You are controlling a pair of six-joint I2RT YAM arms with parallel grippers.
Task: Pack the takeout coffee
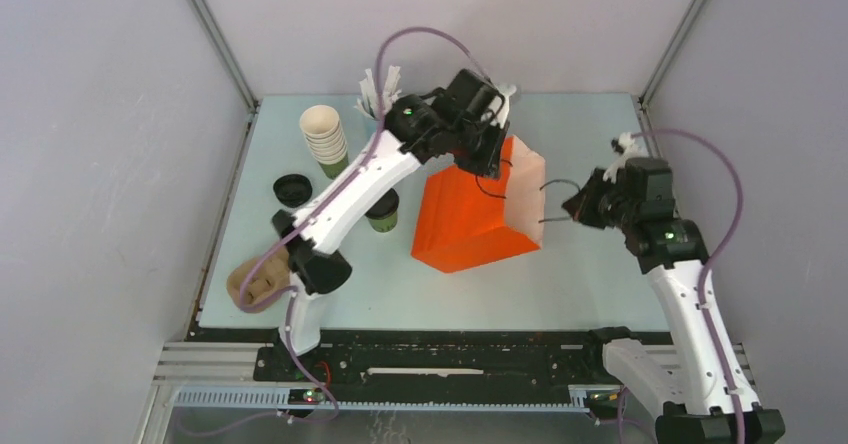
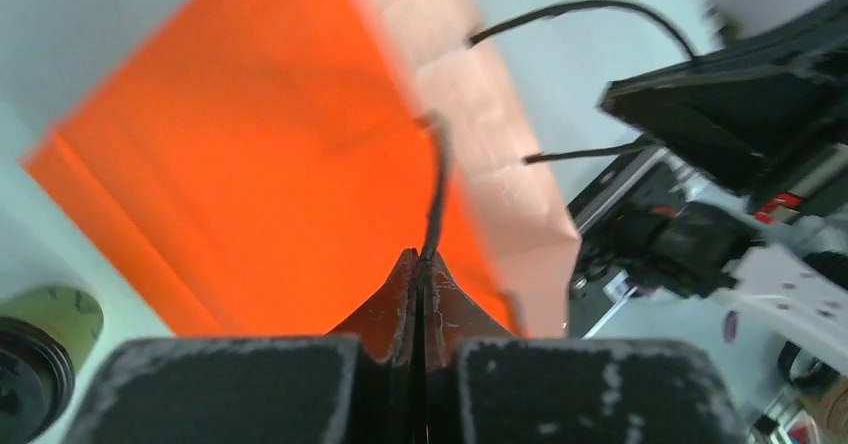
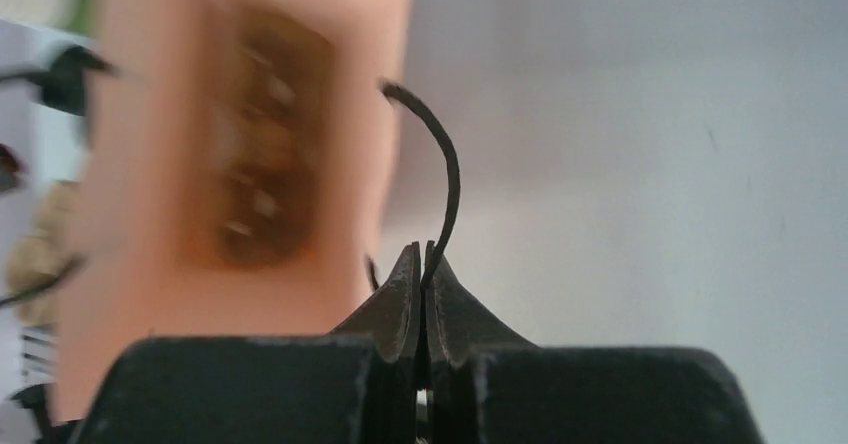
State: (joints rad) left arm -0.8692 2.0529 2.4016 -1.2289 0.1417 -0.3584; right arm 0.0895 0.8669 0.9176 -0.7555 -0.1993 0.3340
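An orange paper bag (image 1: 465, 219) with black cord handles hangs tilted above the table's middle. My left gripper (image 1: 491, 171) hangs over its upper edge, shut on one cord handle (image 2: 437, 179); the bag's orange side (image 2: 250, 154) fills the left wrist view under my left gripper (image 2: 421, 256). From the right, my right gripper (image 1: 574, 207) is shut on the other handle (image 3: 447, 179), and the bag (image 3: 240, 164) looks blurred beyond my right gripper (image 3: 421, 249). The takeout coffee (image 1: 384, 214), a green cup with a black lid, stands left of the bag, partly under my left arm, with the takeout coffee (image 2: 45, 339) at the left wrist view's bottom corner.
A stack of cream-and-green cups (image 1: 325, 139) and a cup of white sticks (image 1: 379, 92) stand at the back left. A loose black lid (image 1: 292, 190) lies left of the coffee. A brown crumpled piece (image 1: 248, 282) sits at the table's front left edge.
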